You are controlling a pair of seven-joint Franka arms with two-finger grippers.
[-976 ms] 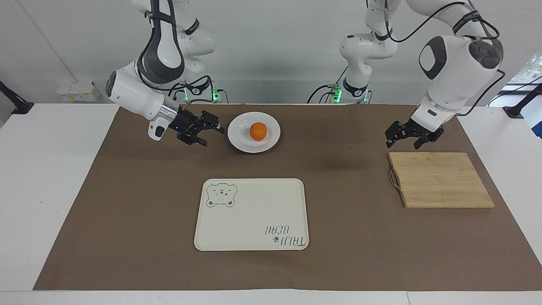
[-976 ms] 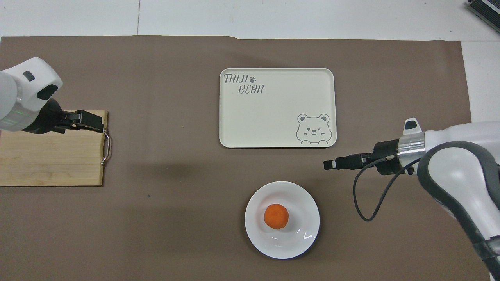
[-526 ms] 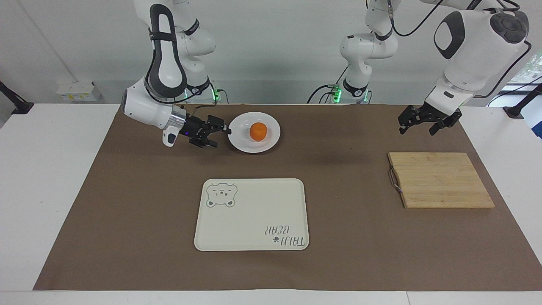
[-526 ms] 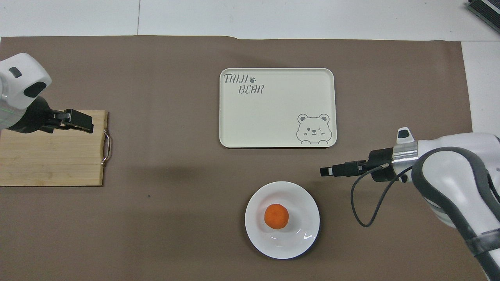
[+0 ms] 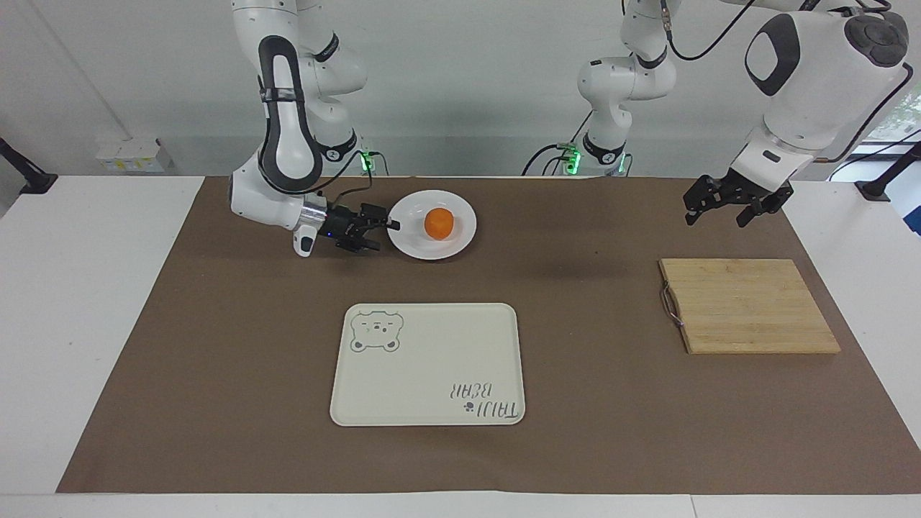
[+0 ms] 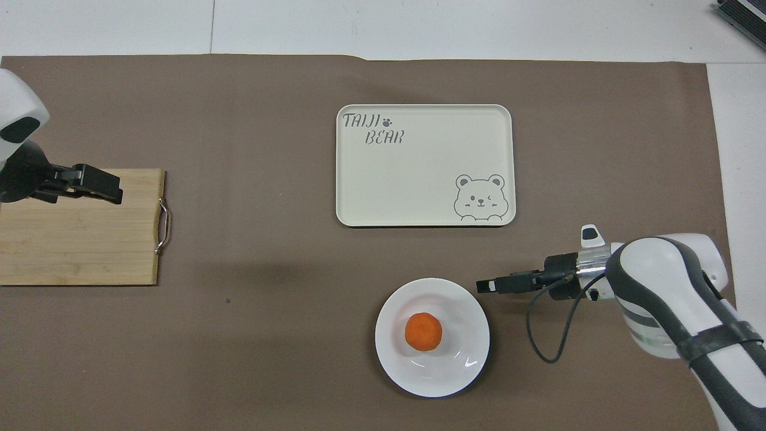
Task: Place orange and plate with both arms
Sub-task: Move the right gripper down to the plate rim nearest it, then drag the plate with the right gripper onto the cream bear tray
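The orange point(image 5: 438, 222) lies in the middle of the white plate point(image 5: 411, 244), which rests on the brown mat near the robots; both also show in the overhead view, the orange point(image 6: 423, 331) on the plate point(image 6: 456, 359). My right gripper point(image 5: 383, 235) is open and raised, slanting downward, its tips near the plate's rim on the right arm's side. It holds nothing, and it also shows in the overhead view point(image 6: 486, 286). My left gripper point(image 5: 719, 210) is open and empty, raised over the wooden cutting board's edge point(image 6: 111, 190).
A cream tray with a bear drawing point(image 5: 432, 360) lies farther from the robots than the plate, also seen from overhead point(image 6: 419, 173). A wooden cutting board point(image 5: 748, 306) with a metal handle lies toward the left arm's end point(image 6: 78, 251).
My right gripper has dropped and moved in toward the plate's rim. My left gripper has risen and drawn back toward the left arm's end. Plate and orange have not moved.
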